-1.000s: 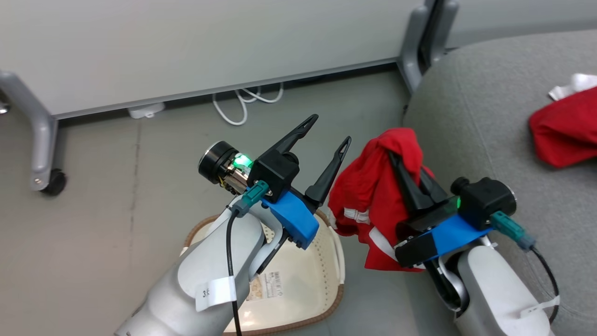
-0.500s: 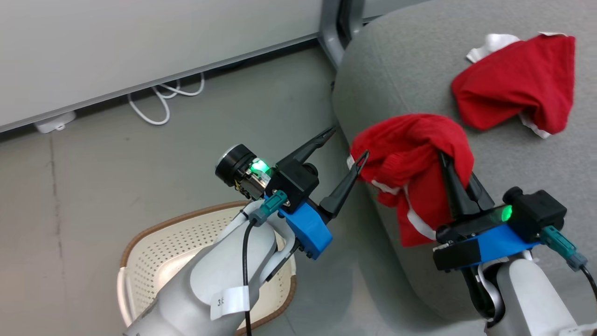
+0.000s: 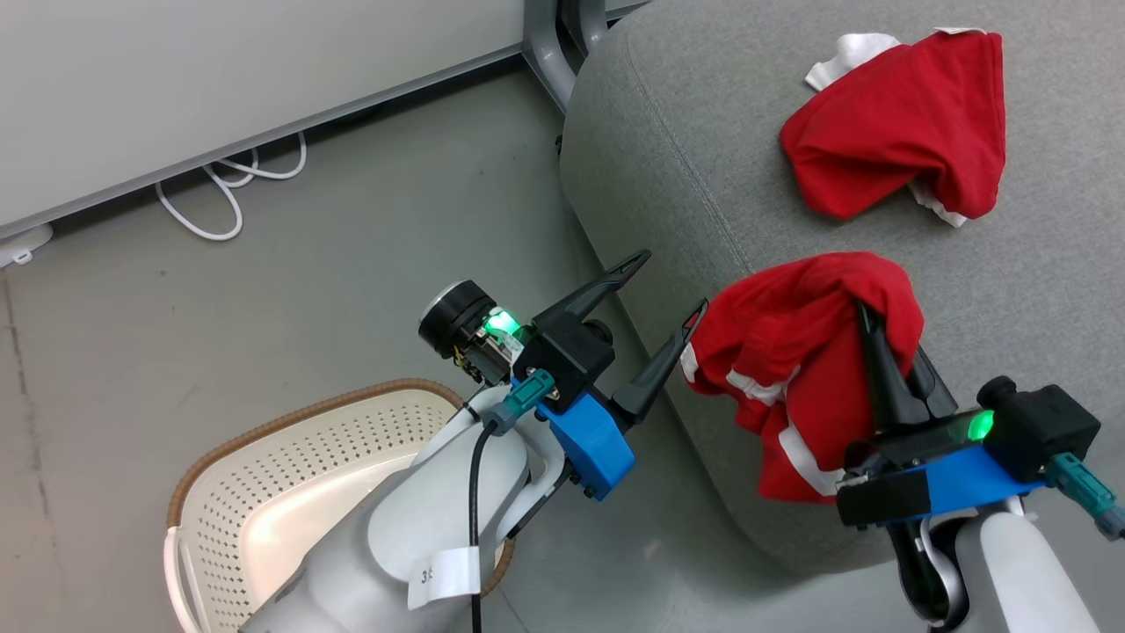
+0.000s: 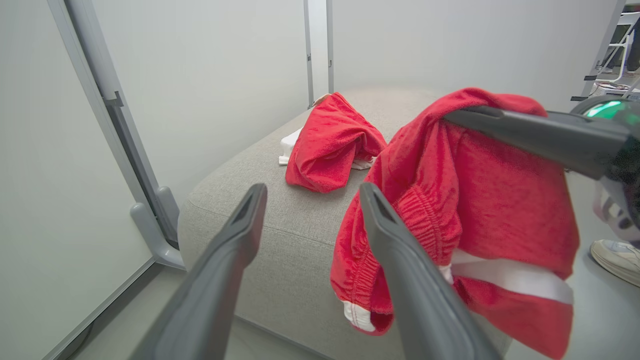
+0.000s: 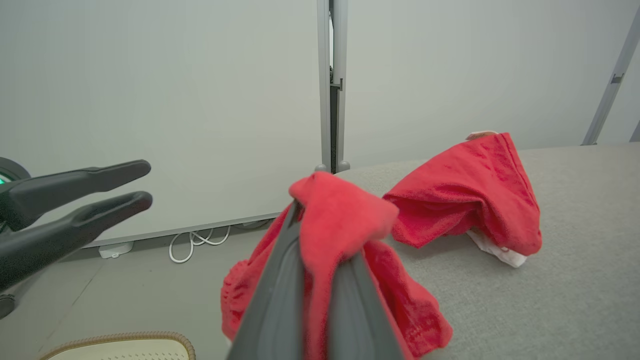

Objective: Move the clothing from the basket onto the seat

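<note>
- The basket (image 3: pixel 255 475) sits on the floor (image 3: pixel 308 290); I see no clothing in the visible part, and my forearm (image 3: pixel 422 519) covers the rest.
- My left fingers (image 3: pixel 661 360) are spread wide and empty, just beside the hanging garment (image 3: pixel 791 352); a hem could snag on them.
- My right fingers (image 3: pixel 883 378) are pinched shut on that garment over the seat (image 3: pixel 703 132) edge; released here, it may slide to the floor.
- The other garment (image 3: pixel 896 123) lies on the seat.

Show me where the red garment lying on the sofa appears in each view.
Head view: lying garment, upper right, on the sofa.
Left wrist view: centre, left of the hanging garment.
Right wrist view: right of centre.
Shared landmark: the hanging garment, beside it everywhere.
</note>
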Robot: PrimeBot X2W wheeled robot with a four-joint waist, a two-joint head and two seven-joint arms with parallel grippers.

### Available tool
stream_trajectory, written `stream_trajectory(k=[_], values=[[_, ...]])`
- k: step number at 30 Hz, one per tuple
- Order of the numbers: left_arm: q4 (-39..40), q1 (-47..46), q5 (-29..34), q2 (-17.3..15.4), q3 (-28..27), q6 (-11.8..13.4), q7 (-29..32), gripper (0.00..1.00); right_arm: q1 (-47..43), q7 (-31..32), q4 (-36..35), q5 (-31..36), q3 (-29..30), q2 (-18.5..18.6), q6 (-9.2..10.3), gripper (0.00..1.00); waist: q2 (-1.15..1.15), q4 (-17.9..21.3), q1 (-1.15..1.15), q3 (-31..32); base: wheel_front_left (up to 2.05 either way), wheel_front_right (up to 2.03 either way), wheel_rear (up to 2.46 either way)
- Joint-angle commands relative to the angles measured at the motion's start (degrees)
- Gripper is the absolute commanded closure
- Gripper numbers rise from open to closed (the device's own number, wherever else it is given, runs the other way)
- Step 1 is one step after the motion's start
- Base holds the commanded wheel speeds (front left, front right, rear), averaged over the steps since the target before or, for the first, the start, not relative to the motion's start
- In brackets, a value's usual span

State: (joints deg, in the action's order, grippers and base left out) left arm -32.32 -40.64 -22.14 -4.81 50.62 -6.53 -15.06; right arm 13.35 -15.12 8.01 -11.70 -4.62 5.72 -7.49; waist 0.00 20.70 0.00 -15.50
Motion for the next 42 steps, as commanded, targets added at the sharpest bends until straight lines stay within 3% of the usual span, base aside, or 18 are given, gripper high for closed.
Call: stream_trajectory(k=[1, 10, 16, 21, 27, 31, 42], values=[[0.2, -0.3, 0.3, -0.3, -0.2, -0.2, -0.2, 0.00, 0.7, 0.0, -0.5, 0.3, 0.1, -0.2, -0.01, 1.00, 0.00, 0.1, 0.00, -0.2, 0.00, 0.00, 0.00], [2.0, -4.0, 2.0, -1.7, -0.4, 0.6, 0.2, 0.00, 13.0, 0.0, -4.2, 0.8, 3.2, 1.5, -0.01, 1.00, 0.00, -1.0, 0.00, -6.7, 0.00, 0.00, 0.00], [4.1, -8.3, 3.9, -3.1, 0.1, 0.7, 1.5, 0.00, 25.8, 0.0, -7.0, 1.5, 10.8, 4.4, 0.00, 1.00, 0.00, -2.9, 0.00, -14.1, 0.00, 0.00, 0.00], [6.4, -11.4, 5.2, -4.0, 0.5, 1.0, 3.2, 0.00, 35.6, 0.0, -7.2, 1.7, 19.5, 9.9, 0.00, 1.00, 0.00, -3.9, 0.00, -20.5, 0.00, 0.00, 0.00], [8.8, -13.4, 6.4, -5.4, 0.8, 1.4, 4.7, 0.00, 41.0, 0.0, -2.3, 2.2, 27.5, 17.5, 0.00, 1.00, 0.00, -4.3, 0.00, -26.0, 0.00, 0.00, 0.00], [9.9, -14.0, 6.8, -5.8, 1.2, 1.4, 5.0, 0.00, 40.0, -0.1, 5.8, 3.0, 30.0, 20.5, -0.01, 1.00, 0.00, -4.5, 0.00, -28.0, 0.00, 0.00, 0.00], [10.8, -14.4, 6.3, -6.4, 1.6, 1.8, 4.8, 0.00, 34.0, 0.0, 21.0, 4.3, 28.9, 16.8, -0.01, 1.00, 0.00, -4.6, 0.00, -28.6, 0.00, 0.00, 0.00]])
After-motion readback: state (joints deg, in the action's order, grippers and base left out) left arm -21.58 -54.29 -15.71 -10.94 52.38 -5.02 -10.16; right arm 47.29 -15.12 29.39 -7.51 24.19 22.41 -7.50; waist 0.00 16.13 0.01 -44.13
